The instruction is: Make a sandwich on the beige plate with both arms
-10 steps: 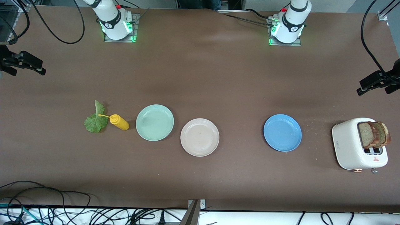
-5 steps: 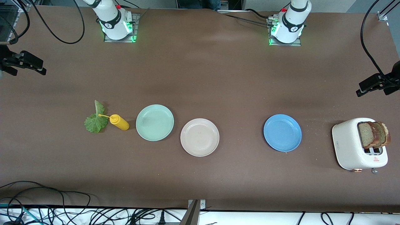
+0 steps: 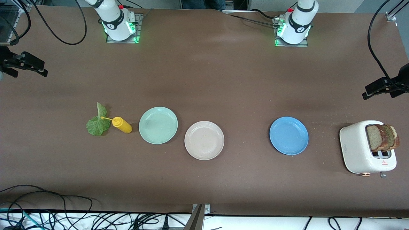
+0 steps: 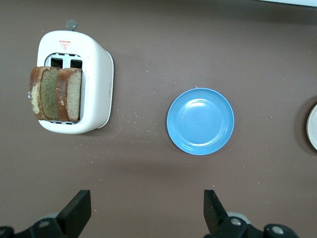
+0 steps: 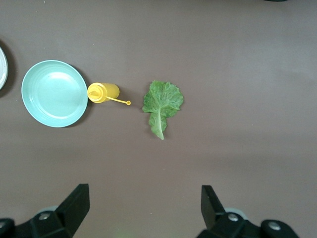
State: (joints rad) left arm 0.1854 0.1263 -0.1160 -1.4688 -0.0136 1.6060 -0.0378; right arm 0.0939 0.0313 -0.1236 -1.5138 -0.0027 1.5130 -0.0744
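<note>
Toaster [image 3: 367, 147] has a small red warning triangle label on top by the slots; a tiny mark on its side is too small to read. Beige plate [image 3: 204, 140] sits on the brown table [image 3: 223, 80] between the mint plate [image 3: 158, 125] and the blue plate [image 3: 289, 135], bare, round, pale cream with a shallow rim. Two brown, dark-crusted bread slices [image 3: 382, 137] stand up in the toaster at the left arm's end. Lettuce leaf [image 3: 97, 123] lies flat at the right arm's end, close to the nozzle tip of a tipped yellow squeeze bottle [image 3: 121, 124], which is just beside the mint plate. Left gripper [image 4: 146, 213] hangs over the table near the toaster and blue plate, fingers wide apart, holding nothing. Right gripper [image 5: 143, 210] hangs over the table near the lettuce, fingers wide apart, holding nothing. Both are well apart from the beige plate.
</note>
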